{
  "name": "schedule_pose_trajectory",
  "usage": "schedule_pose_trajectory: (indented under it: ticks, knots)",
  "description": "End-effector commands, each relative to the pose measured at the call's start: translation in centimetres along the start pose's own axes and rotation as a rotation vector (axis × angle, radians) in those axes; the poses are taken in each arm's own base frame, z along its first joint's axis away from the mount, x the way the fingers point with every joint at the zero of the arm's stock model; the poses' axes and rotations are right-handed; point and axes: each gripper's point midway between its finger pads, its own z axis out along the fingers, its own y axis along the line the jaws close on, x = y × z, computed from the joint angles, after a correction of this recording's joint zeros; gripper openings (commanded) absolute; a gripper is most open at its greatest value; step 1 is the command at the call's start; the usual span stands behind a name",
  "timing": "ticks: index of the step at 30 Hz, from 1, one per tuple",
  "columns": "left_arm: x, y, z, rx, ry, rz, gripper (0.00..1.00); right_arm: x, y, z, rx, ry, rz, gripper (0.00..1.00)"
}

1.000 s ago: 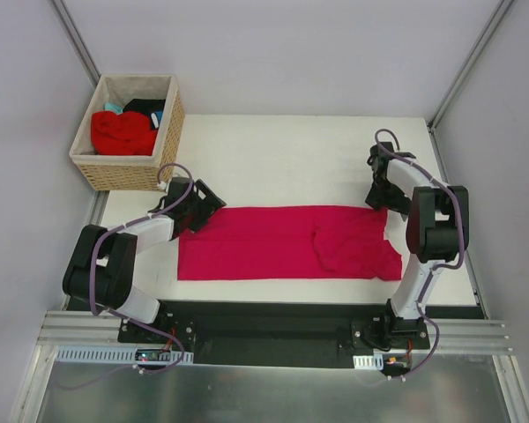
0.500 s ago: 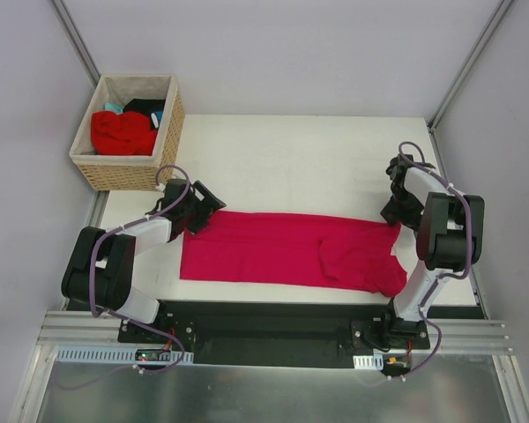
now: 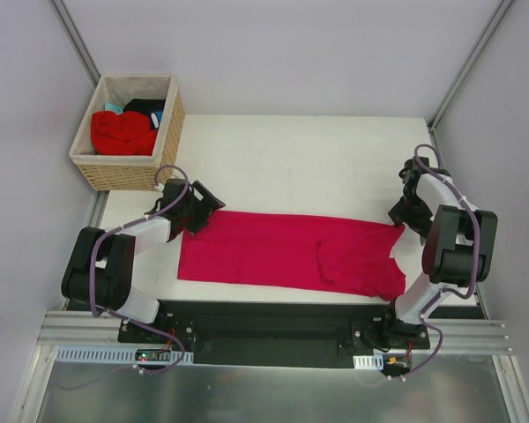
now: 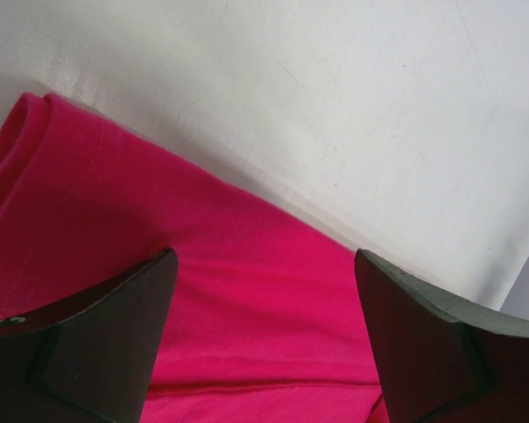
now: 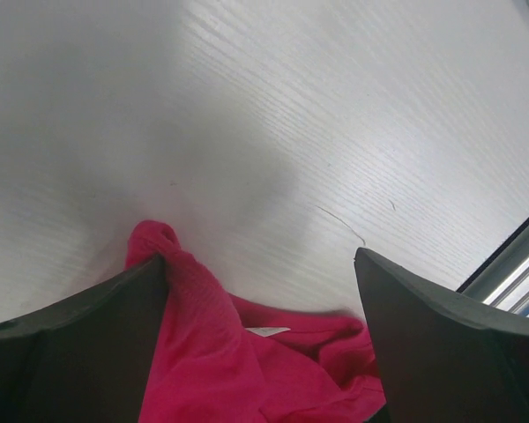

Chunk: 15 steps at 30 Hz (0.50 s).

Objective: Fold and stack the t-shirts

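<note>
A large crimson-pink t-shirt lies folded into a long band across the near part of the white table. My left gripper is at its far left corner, jaws open, with flat cloth under and between the fingers. My right gripper is at the shirt's far right corner, jaws open. There the cloth is bunched against the left finger, and the small white neck label shows. A brighter red t-shirt, a black one and a teal one lie in the basket.
The woven wicker basket stands at the far left corner, just beyond my left gripper. The table's right edge and metal rail lie close to my right gripper. Bare white table stretches behind the shirt.
My right gripper has moved right and nearer, and the shirt's far right corner has gone with it, so the band is longer. The left gripper has stayed put.
</note>
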Motion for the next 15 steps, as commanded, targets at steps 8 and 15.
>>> schedule_pose_trajectory:
  ticks: [8,15]
  knots:
    - [0.1,2.7,-0.3,-0.09,0.003,0.005,0.83,-1.9,-3.8,-2.9,-0.022,-0.095,0.163,0.89]
    - [0.0,2.4,-0.5,-0.081,0.0,0.001,0.83,-2.1,-2.0,-4.1,-0.124,-0.11,0.165,0.89]
